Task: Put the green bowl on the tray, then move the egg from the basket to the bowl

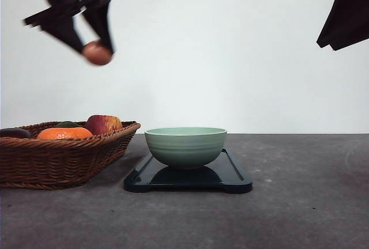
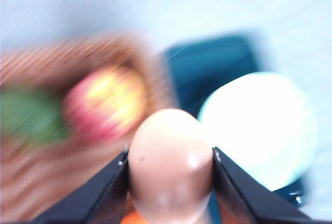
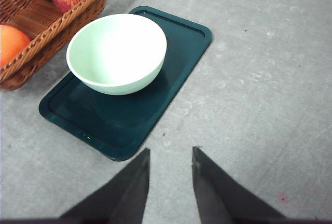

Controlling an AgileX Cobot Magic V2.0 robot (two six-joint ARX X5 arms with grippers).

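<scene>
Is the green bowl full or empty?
Empty. The right wrist view looks down into the green bowl on the tray and its inside is bare; the left gripper holds the egg high above the basket.

apple (image 1: 104, 124) red-yellow | orange fruit (image 1: 64, 133) beside it | green item (image 1: 67, 124) behind | grey tabletop (image 1: 300, 214)

We find no readable text, label, brand, number or sign on anything in these pictures.
</scene>
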